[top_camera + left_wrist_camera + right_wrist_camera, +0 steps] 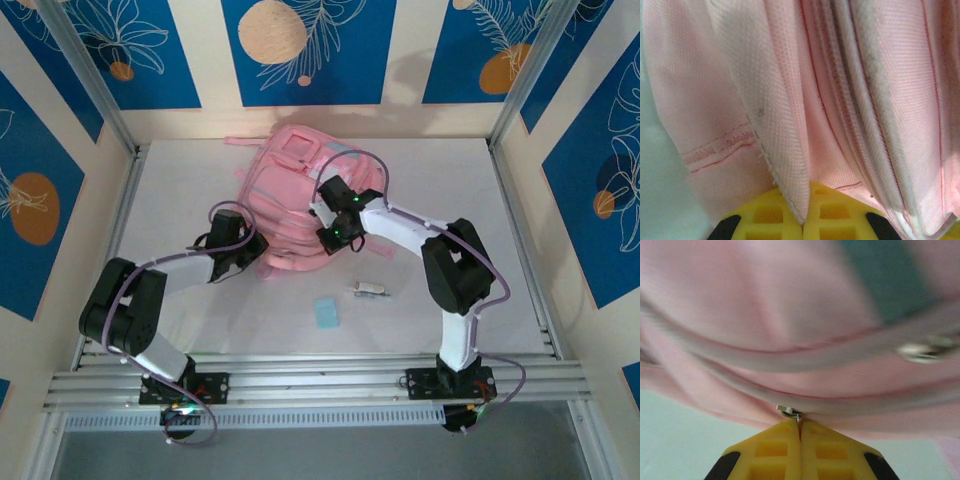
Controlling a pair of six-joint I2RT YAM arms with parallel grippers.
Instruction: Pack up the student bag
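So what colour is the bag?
Pink. The top view shows the bag best.

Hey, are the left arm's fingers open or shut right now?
Shut: the left fingers meet, pinching a fold of the student bag and its pink fabric.

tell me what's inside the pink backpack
The inside cannot be seen: the fabric of the backpack covers it. Visible outside, the left gripper pinches a fabric fold and the right gripper pinches a zipper pull.
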